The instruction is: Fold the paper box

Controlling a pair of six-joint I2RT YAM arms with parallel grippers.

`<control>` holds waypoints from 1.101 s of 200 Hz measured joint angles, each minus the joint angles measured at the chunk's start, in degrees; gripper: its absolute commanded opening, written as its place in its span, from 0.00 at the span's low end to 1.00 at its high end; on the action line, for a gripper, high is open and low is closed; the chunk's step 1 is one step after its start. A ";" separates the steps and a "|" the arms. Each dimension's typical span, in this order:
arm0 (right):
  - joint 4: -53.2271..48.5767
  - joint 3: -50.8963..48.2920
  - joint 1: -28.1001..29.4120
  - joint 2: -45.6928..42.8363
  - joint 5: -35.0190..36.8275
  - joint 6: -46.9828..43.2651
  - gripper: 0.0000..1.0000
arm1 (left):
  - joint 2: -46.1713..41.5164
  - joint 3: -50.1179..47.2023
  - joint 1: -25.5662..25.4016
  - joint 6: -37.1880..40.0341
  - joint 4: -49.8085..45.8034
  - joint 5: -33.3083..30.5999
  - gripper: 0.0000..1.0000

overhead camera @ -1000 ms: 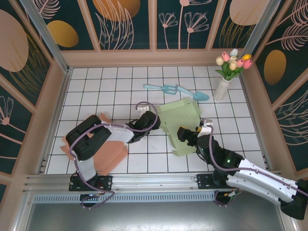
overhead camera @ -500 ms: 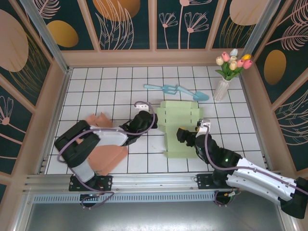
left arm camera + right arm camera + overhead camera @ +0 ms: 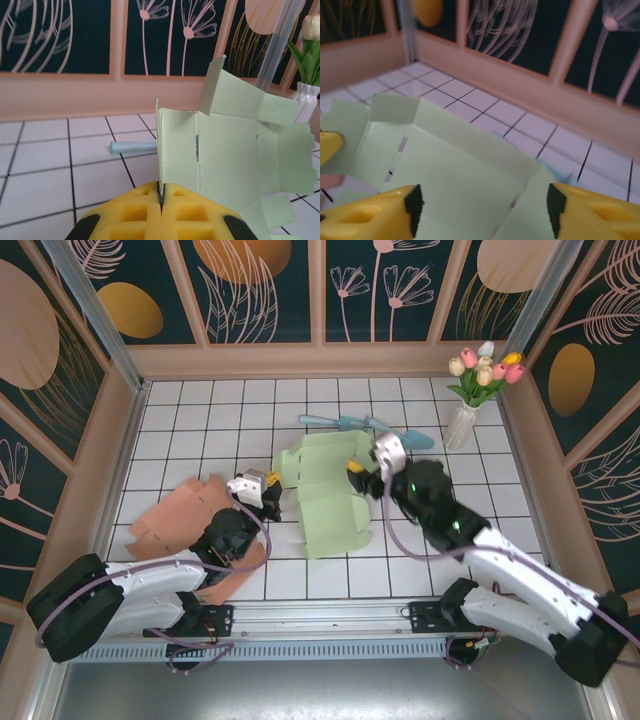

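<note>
White-tiled table (image 3: 200,430) carries the pale green paper box (image 3: 335,502) near its middle, flaps partly raised. My left gripper (image 3: 161,202) is clamped on the box's left edge; my right gripper (image 3: 480,206) hangs over its right edge, jaws apart. A vase of tulips (image 3: 461,426) stands at the far right corner.

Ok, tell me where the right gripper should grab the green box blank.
Probably pinch the green box blank on its right edge, approaching from the right, fingers above and below the sheet. It is thin and partly lifted, and the left gripper already pinches the left edge.
</note>
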 measured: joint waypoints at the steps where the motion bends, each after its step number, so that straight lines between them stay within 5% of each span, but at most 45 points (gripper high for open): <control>1: -0.13 0.59 -0.20 0.55 -0.44 -0.66 0.65 | 0.00 -0.07 0.00 0.15 0.15 0.00 0.00; 37: -13.81 26.86 -7.26 19.02 -16.94 -24.37 0.56 | 0.22 -2.51 0.00 5.11 6.71 -2.16 0.00; 89: -38.75 42.62 -11.19 30.58 -25.44 -47.01 0.51 | -1.95 -6.40 0.00 8.35 9.66 -3.15 0.00; 165: -49.24 46.51 -12.17 38.21 -27.65 -55.98 0.50 | -3.02 -6.91 0.00 9.38 9.84 -2.93 0.00; 220: -51.65 47.84 -12.17 41.48 -27.52 -57.66 0.40 | -2.27 -6.91 0.00 9.38 9.81 -2.71 0.00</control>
